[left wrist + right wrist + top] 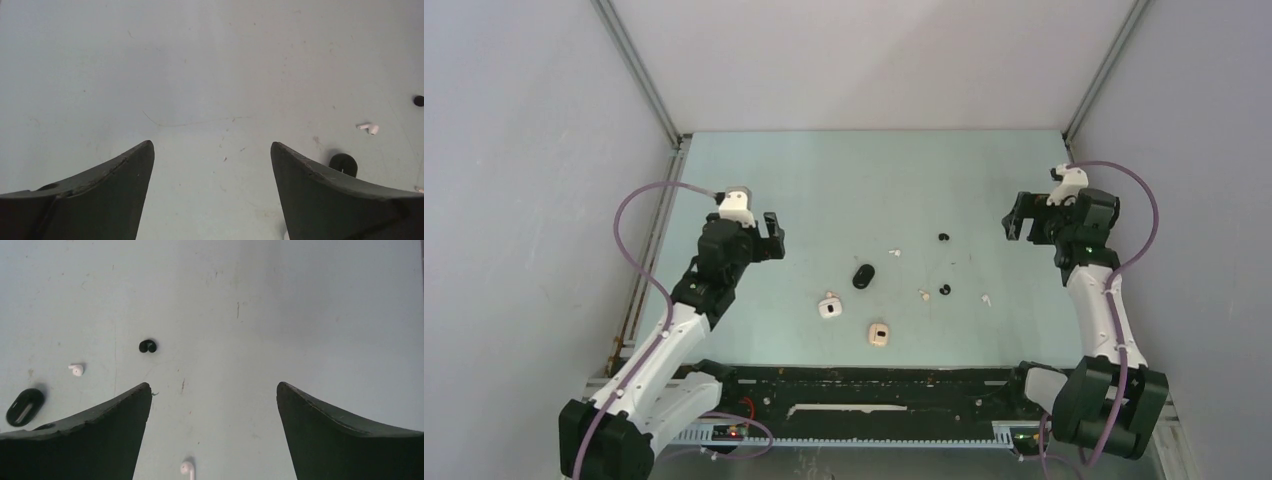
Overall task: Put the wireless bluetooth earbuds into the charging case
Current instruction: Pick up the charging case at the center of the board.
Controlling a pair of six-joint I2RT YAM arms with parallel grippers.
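Observation:
A black charging case [863, 276] lies closed mid-table, with a white case [829, 307] and a beige case [879, 334] nearer the front. Two black earbuds [943, 237] [944, 290] and three white earbuds [895, 253] [924, 295] [986, 299] lie scattered to their right. My left gripper [774, 237] is open and empty, raised left of the cases. My right gripper [1016, 221] is open and empty, raised right of the earbuds. The left wrist view shows its gripper [212, 147], a white earbud [369, 128] and the black case [343, 163]. The right wrist view shows its gripper [213, 386], a black earbud [147, 346] and white earbuds [76, 370] [187, 468].
Grey walls with metal corner rails [639, 70] enclose the pale green table [844, 180] on three sides. A black rail [864, 385] runs along the near edge between the arm bases.

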